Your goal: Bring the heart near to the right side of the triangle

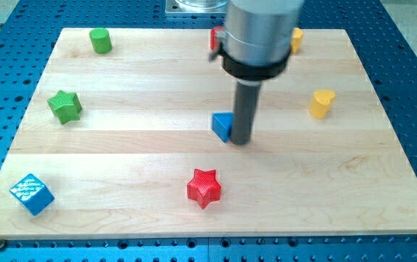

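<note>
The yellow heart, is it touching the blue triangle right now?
No, the yellow heart sits apart toward the view's right, with my tip between it and the blue triangle.

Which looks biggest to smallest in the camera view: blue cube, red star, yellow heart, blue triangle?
1. Blue cube and red star: look alike, both nearest the view's bottom, so unsure.
2. Yellow heart.
3. Blue triangle, partly hidden by the rod; my tip sits against its right.
</note>
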Robot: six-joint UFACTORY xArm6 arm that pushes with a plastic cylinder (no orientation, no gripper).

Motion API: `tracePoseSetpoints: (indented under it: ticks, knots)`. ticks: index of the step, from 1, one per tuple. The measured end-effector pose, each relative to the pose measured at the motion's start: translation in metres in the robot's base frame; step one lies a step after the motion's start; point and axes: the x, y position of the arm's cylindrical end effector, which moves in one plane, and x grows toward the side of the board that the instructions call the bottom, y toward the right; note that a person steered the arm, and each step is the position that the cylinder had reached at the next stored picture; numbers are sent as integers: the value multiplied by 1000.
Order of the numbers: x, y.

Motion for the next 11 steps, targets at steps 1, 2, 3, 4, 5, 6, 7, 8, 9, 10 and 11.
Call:
tracePoseSetpoints:
  ticks: [1,2,3,4,5,6,7,8,9,10,11]
  knots:
    - [-10,-29]
    - [-5,-66]
    - [-11,-56]
    - [13,31]
    - [29,130]
    - [10,203]
    - [-30,228]
    - [-49,146]
    - [-50,43]
    - [-50,9]
    - [-50,4]
